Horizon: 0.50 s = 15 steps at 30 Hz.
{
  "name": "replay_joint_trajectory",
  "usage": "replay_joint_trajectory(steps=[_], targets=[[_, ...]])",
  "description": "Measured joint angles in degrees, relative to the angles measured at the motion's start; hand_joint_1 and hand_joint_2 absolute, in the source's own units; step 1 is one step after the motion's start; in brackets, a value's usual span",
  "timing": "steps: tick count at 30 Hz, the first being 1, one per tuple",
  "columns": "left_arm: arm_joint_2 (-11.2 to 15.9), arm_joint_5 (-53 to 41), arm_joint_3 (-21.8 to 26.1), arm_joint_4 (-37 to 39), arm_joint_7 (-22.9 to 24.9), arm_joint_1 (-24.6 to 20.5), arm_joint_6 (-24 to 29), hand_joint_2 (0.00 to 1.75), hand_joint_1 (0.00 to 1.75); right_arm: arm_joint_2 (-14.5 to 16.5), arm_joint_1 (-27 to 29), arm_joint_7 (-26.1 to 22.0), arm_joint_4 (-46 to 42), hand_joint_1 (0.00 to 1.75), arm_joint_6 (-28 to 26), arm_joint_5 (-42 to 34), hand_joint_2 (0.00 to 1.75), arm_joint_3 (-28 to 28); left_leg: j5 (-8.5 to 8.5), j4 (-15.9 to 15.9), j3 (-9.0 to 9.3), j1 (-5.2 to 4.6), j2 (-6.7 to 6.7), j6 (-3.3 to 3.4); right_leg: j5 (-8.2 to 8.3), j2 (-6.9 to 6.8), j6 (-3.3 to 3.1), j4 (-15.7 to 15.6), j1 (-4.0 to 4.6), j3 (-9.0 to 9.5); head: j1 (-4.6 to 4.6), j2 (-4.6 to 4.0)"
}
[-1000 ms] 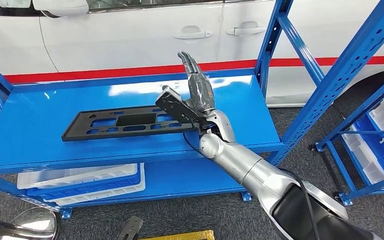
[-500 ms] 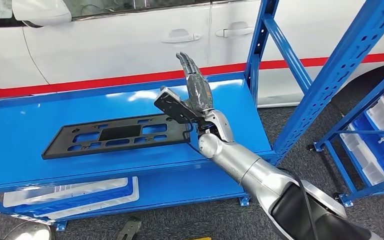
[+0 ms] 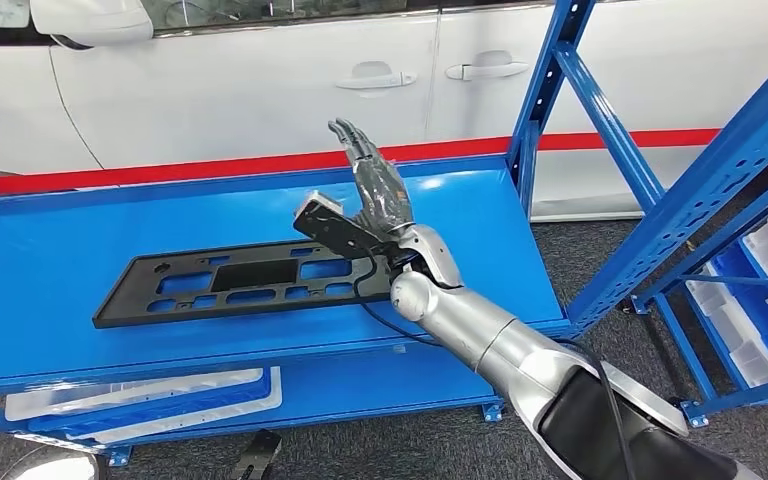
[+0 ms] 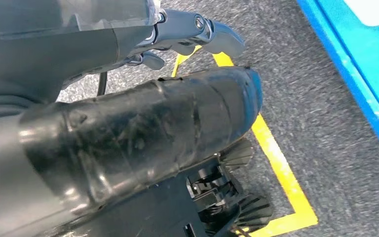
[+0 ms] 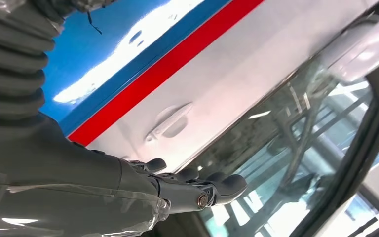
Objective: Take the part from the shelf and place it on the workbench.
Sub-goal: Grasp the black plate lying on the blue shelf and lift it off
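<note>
A long flat black part [image 3: 230,283] with several cut-outs lies lengthwise on the blue shelf [image 3: 70,230]. My right hand [image 3: 372,185] hovers over the part's right end, fingers stretched out and pointing away from me, holding nothing. The black camera box at its wrist hides the part's right tip. In the right wrist view the right hand [image 5: 128,187] points towards the car door. My left hand [image 4: 143,133] hangs down beside my body above the grey carpet, with nothing in it.
A white car [image 3: 260,80] with a red stripe stands right behind the shelf. White and blue bins [image 3: 140,395] sit on the lower level. Blue uprights [image 3: 650,190] and a second rack with bins [image 3: 760,300] stand to the right. Yellow floor tape [image 4: 276,163] marks the carpet.
The camera has shifted only slightly, so the scene sits a little differently in view. My right hand has drifted slightly left and lower over the part's right end. The part lies where it was.
</note>
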Motion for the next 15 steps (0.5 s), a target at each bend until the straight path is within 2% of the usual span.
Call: replay_joint_trajectory(steps=[2,5,6,8,10,11,12,13,15], targets=[[0.0,0.0,0.0,0.0,0.0,-0.2,0.0,0.00,0.00,0.7,0.1,0.0,0.3,0.00,1.3,0.9,1.75,0.8,-0.63,1.0,-0.40,-0.10,-0.08,-0.69,0.50,0.13,-0.59,-2.7,0.12,1.25,0.02,0.01],[-0.1,-0.1,0.0,0.0,-0.1,-0.2,0.0,0.00,0.00,1.6,0.3,0.1,0.9,0.00,2.9,2.1,1.75,2.0,-0.84,1.2,-0.48,-0.05,-0.05,-1.28,0.45,0.28,-1.88,-2.9,0.25,1.35,0.04,0.01],[-0.1,-0.1,0.0,0.0,-0.1,-0.2,0.0,0.00,0.00,1.8,0.4,0.1,1.1,0.00,3.4,2.6,1.75,2.4,-1.44,1.9,-0.73,0.01,0.02,-1.55,0.52,0.27,-2.22,-3.0,0.14,1.47,-0.09,0.00],[-0.1,-0.1,0.0,0.0,-0.1,-0.3,0.0,0.00,0.00,2.3,0.5,0.2,1.4,0.00,4.0,3.9,1.75,3.1,-4.13,6.4,-2.71,0.20,0.15,-2.13,0.61,0.20,-2.67,-3.3,-0.04,1.68,-0.41,0.00],[-0.1,0.0,0.0,0.0,0.0,-0.3,-0.1,0.00,0.00,2.4,1.1,0.8,1.6,0.00,4.0,5.5,1.75,4.0,-7.03,13.2,-5.93,0.36,0.18,-2.55,0.55,0.09,-2.88,-3.3,0.00,1.75,-0.58,-0.01],[-0.1,0.0,0.0,0.0,-0.1,-0.2,-0.1,0.00,0.00,2.4,1.6,1.1,1.7,0.00,3.9,6.3,1.75,4.5,-7.46,15.3,-7.01,0.39,0.18,-2.64,0.51,0.05,-2.94,-3.3,0.04,1.78,-0.57,-0.01],[-0.1,0.0,0.0,0.0,-0.1,-0.1,-0.1,0.00,0.00,2.4,2.1,1.5,1.9,0.00,3.8,7.1,1.75,5.0,-6.87,15.4,-7.20,0.40,0.18,-2.63,0.47,0.05,-2.97,-3.3,0.06,1.81,-0.57,-0.01],[-0.1,0.1,0.0,0.0,-0.1,-0.1,-0.2,0.00,0.00,2.5,2.4,1.8,2.0,0.00,3.6,7.8,1.75,5.5,-5.34,13.5,-6.36,0.40,0.18,-2.53,0.44,0.09,-2.98,-3.3,0.06,1.85,-0.58,-0.01],[-0.1,0.1,0.0,0.0,-0.1,-0.2,-0.2,0.00,0.00,2.5,2.6,2.1,2.0,0.00,3.4,8.9,1.75,6.5,-1.79,6.3,-2.77,0.33,0.17,-2.14,0.36,0.22,-2.85,-3.3,0.13,1.98,-0.57,-0.01]])
